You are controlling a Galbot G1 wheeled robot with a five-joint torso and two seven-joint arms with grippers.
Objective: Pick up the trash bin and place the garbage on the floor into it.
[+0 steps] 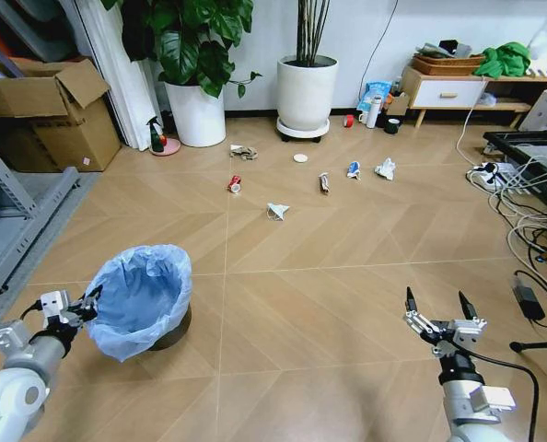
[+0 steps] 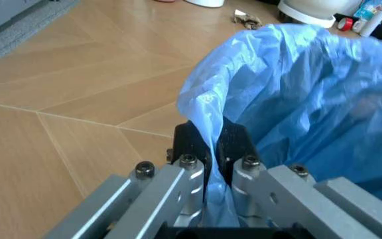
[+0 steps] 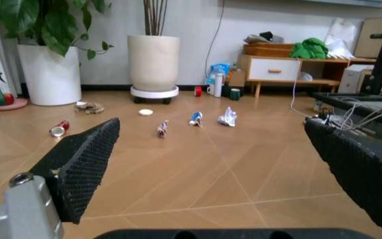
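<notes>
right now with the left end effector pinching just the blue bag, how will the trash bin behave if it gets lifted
The left end effector is shut on thin, crinkled liner at the rim of the trash bin, so the plastic will probably stretch or slip before the bin rises. The bin looks small and empty, so likely light, but hanging from one side it would probably tilt.

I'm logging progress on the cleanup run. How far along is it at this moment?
Done: the left gripper is shut on the blue liner at the trash bin rim. In hand: just the liner; the bin is still on the floor. Left: all the litter, including the red can, paper cone and crumpled paper. The right gripper is open and empty.
</notes>
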